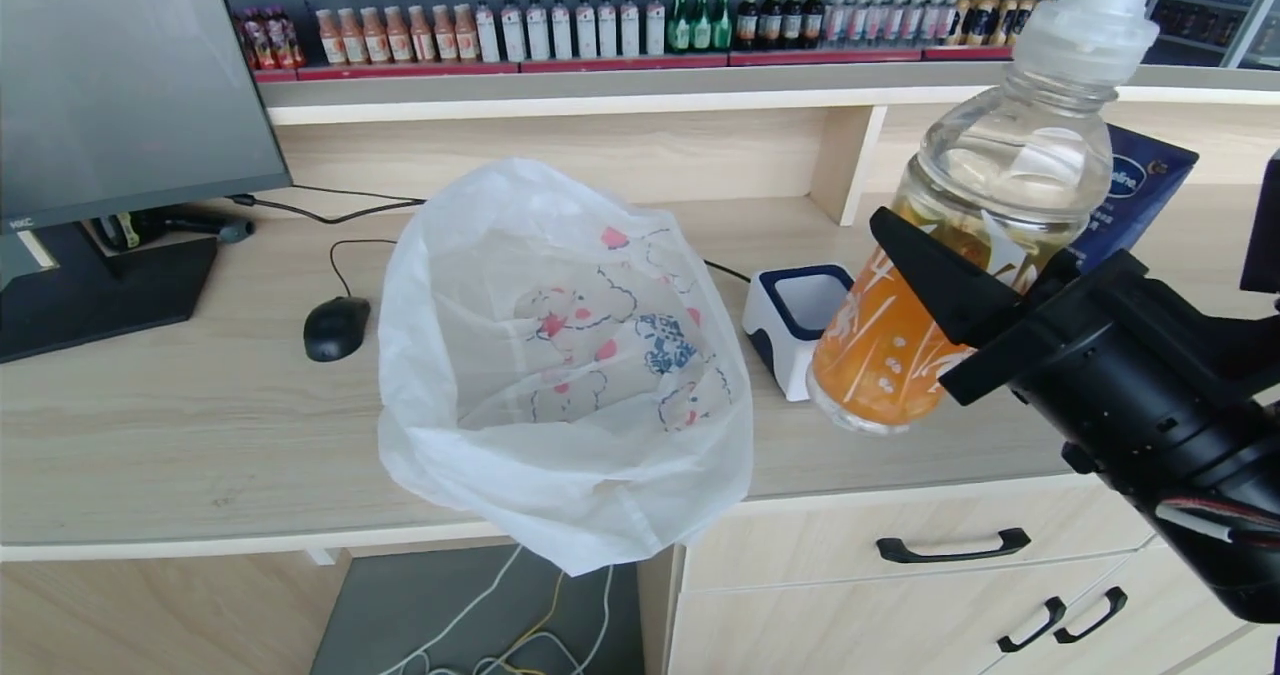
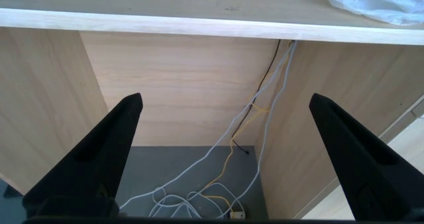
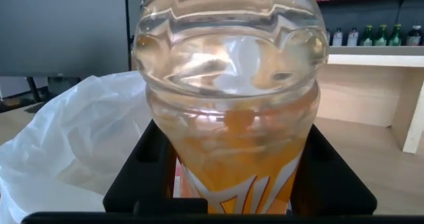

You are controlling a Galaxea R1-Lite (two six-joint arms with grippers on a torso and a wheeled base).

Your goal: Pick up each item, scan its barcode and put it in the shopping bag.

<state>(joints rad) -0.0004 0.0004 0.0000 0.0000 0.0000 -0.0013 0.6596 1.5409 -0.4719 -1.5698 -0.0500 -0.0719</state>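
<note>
A clear bottle point(image 1: 975, 225) with an orange label and white cap hangs tilted in the air at the right, over the counter. My right gripper point(image 1: 985, 305) is shut on its middle; up close the bottle point(image 3: 232, 111) sits between the black fingers point(image 3: 142, 168). Just left of it on the counter stands the white and blue barcode scanner point(image 1: 792, 325). The white shopping bag point(image 1: 560, 355), printed with cartoon figures, stands open at the counter's front edge. My left gripper point(image 2: 225, 151) is open below the counter, nothing between its fingers, facing the wooden recess.
A monitor point(image 1: 120, 85) and a black mouse point(image 1: 335, 327) are on the counter's left. A blue packet point(image 1: 1140, 195) stands behind the bottle. Drawers with black handles point(image 1: 955, 550) are below on the right. Loose cables point(image 2: 218, 184) lie on the floor under the counter.
</note>
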